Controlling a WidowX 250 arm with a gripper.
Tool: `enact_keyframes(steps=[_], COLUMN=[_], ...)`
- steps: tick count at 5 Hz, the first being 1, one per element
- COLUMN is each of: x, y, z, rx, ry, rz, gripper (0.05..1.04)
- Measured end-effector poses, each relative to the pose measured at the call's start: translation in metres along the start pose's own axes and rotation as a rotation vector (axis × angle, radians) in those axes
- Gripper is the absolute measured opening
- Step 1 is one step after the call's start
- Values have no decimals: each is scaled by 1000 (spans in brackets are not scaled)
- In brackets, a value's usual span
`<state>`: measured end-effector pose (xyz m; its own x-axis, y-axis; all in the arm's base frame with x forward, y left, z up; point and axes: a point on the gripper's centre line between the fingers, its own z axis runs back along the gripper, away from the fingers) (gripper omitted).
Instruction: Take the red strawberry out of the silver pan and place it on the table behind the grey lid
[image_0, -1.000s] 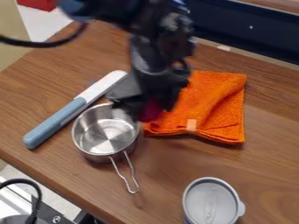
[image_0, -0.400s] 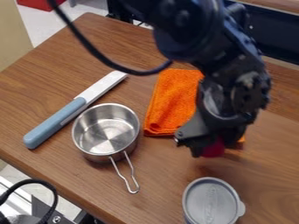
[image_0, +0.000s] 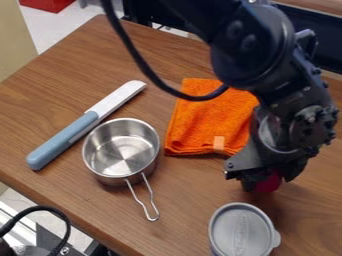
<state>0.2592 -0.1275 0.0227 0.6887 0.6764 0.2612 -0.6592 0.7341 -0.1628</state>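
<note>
My gripper (image_0: 268, 181) hangs at the right side of the table, pointing down, shut on a round dark-pink object (image_0: 269, 183) that is partly hidden by the fingers. The folded orange cloth (image_0: 207, 122) lies just to its left and behind. Below the gripper, toward the front, stands a grey lidded cup (image_0: 242, 231), apart from the held object. A steel pot (image_0: 121, 150) with a wire handle sits left of centre. Beside the pot lies a knife (image_0: 85, 125) with a blue-grey handle and a pale blade.
The wooden table's (image_0: 80, 55) left front edge runs diagonally, with a black cable (image_0: 50, 212) and metal equipment beyond it at lower left. The arm's own cable loops above the cloth. A dark panel stands behind the table.
My gripper has moved right and toward the front with the pink object, from between pot and cloth to behind the lidded cup. The cloth, pot and knife have stayed in place.
</note>
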Motion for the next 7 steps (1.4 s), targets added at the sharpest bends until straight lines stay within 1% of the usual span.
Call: enact_keyframes(steps=[1,2,3,4,5,6,7], x=[-4,-4,1,3,11,21,38], y=[0,7,6,8,7,6,19], z=[0,3,7,7,22,30,32], rx=[2,44,57,64,32,66,118], ry=[19,103,114,119,134,142,114], rz=[-19,-33,-32,-19,2,-45,-40], gripper=[815,999,1000,1000,1000,1000,1000])
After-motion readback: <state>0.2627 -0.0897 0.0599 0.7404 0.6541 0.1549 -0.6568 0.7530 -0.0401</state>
